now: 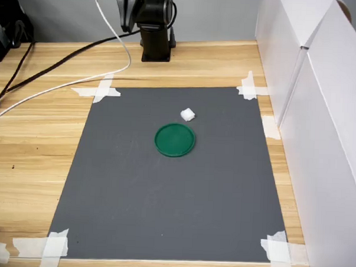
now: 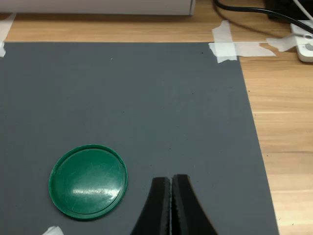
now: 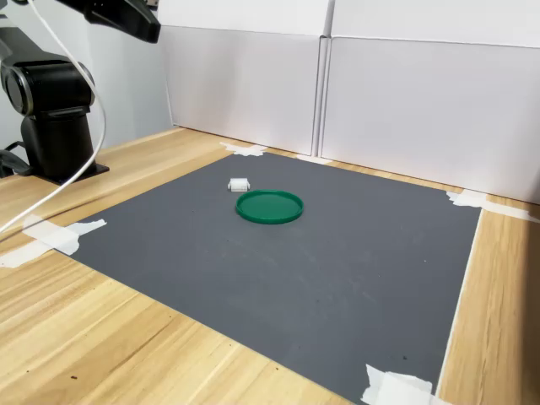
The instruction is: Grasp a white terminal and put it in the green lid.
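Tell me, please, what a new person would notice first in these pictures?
First, the green lid near the middle of the dark grey mat, empty. Next, the white terminal on the mat just beside the lid, toward the arm's base in the first exterior view. In the wrist view the gripper is shut, holding nothing.

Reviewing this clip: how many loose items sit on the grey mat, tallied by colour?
White: 1, the white terminal
Green: 1, the green lid
Total: 2, lying close together but apart; the lid is empty. The end effector is shut, holding nothing.
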You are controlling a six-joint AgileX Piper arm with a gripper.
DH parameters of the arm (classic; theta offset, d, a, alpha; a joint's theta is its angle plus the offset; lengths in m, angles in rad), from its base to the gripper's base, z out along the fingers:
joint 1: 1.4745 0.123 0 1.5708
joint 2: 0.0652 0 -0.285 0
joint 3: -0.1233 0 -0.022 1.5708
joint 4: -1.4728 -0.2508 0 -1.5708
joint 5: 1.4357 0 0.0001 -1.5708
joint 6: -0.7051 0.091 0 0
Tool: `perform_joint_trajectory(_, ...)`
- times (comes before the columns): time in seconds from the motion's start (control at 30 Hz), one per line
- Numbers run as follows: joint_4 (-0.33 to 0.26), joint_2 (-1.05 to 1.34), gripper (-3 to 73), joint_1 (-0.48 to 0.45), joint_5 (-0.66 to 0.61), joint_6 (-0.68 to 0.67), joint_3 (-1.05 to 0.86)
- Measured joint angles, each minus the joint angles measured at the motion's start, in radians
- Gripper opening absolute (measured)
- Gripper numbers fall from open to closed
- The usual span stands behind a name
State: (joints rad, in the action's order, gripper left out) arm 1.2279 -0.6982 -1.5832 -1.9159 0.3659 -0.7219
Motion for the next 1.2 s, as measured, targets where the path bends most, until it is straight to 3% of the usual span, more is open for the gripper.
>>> perform_joint_trajectory(0.17, -0.048, -0.151, -1.7, 0.000, -0.100, -0.140, 0.117)
perform_joint_trajectory(0.33, -0.124, -0.268, -1.7, 0.001, -0.220, -0.370, 0.215)
perform_joint_trajectory(0.43, -0.137, -0.319, -1.7, 0.039, -0.270, -0.503, 0.252)
perform_joint_trajectory(0.6, -0.068, -0.398, -1.7, 0.181, -0.293, -0.610, 0.279)
perform_joint_trajectory(0.9, 0.013, -0.485, -1.7, 0.390, -0.247, -0.611, 0.284)
perform_joint_trajectory(1.2, 0.055, -0.576, -1.1, 0.476, -0.430, -0.669, 0.284)
